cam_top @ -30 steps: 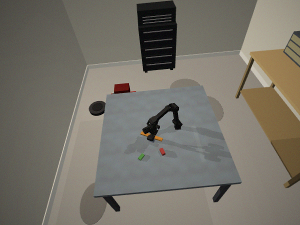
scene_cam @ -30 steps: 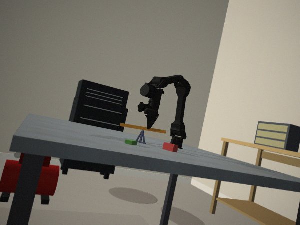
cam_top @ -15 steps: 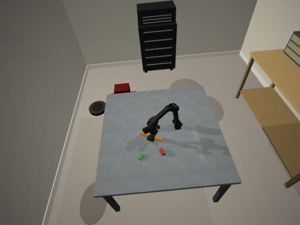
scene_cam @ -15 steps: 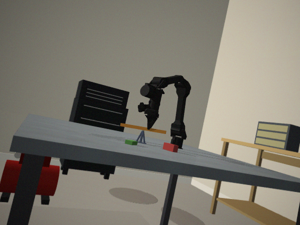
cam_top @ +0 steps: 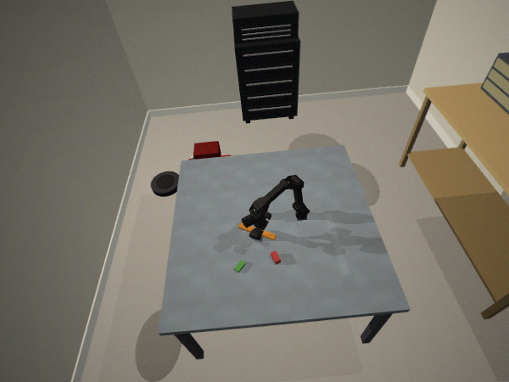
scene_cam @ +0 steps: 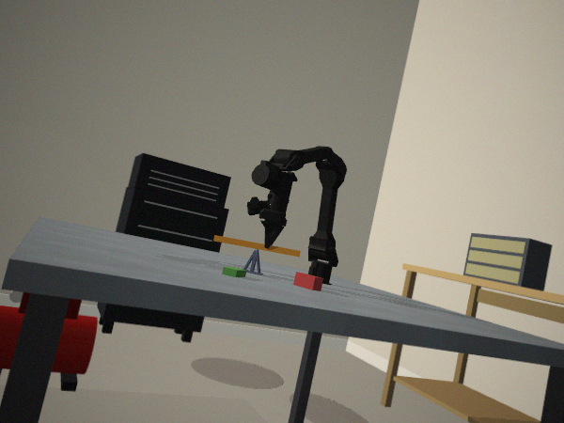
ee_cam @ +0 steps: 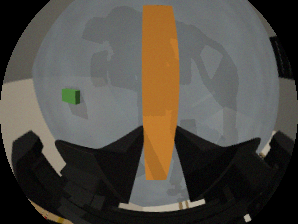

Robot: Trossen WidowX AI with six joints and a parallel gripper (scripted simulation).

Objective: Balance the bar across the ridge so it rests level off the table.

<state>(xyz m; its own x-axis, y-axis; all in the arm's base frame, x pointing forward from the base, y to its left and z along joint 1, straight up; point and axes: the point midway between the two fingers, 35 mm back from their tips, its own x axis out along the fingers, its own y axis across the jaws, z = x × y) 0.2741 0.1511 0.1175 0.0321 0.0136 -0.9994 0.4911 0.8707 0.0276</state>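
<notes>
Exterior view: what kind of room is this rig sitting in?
Likely a workshop or garage-style room. A tall black tool chest stands against the back wall, a wooden workbench carries a small drawer cabinet, and the arm works on a plain grey table.

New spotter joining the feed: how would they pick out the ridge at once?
On the grey table, look under the black gripper holding the orange bar. The ridge is the small blue-grey A-shaped stand beneath it, upright beside the flat green block.
</notes>
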